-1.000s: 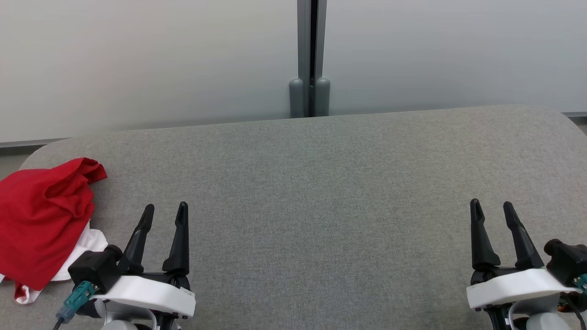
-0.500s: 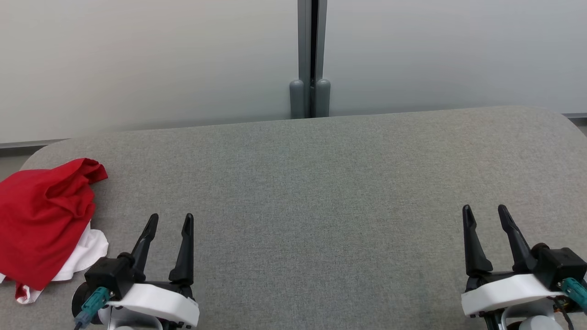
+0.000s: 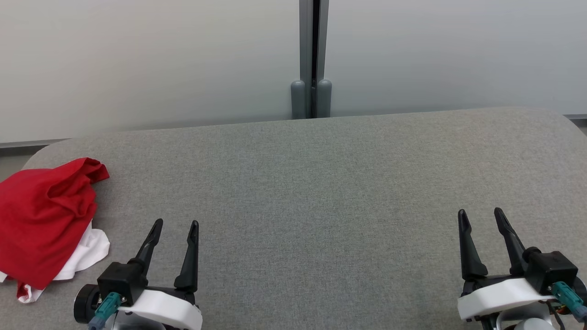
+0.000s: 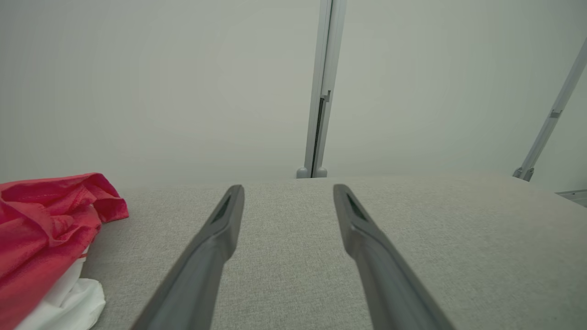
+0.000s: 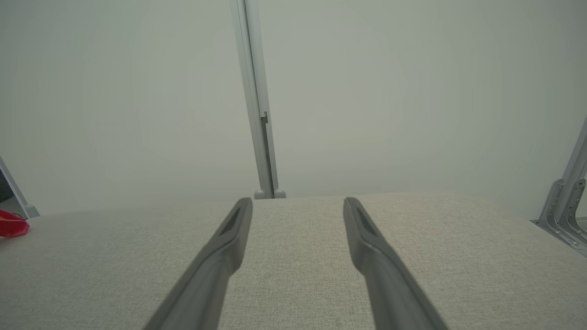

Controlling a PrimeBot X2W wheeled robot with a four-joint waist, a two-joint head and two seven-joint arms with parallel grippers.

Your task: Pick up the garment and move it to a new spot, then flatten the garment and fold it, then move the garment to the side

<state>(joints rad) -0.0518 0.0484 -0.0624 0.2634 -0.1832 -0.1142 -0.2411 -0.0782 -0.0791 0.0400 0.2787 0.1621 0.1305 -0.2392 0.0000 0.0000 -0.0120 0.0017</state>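
Note:
A crumpled red garment (image 3: 43,220) with white fabric showing under its lower edge lies at the far left of the grey table (image 3: 312,183). It also appears at the left of the left wrist view, the garment (image 4: 41,229) bunched up, and as a small red patch, the garment (image 5: 13,224), at the left edge of the right wrist view. My left gripper (image 3: 176,224) hovers open just right of it, empty, apart from the cloth. My right gripper (image 3: 479,214) is open and empty at the lower right, far from the garment.
A pale wall runs behind the table, with a grey vertical post (image 3: 312,59) at its middle. The table's rounded corners sit at far left and far right. A slanted metal strut (image 4: 550,114) stands beyond the right end.
Both grippers have drawn back toward the lower edge of the head view, the left one shifting slightly right. The garment has not moved.

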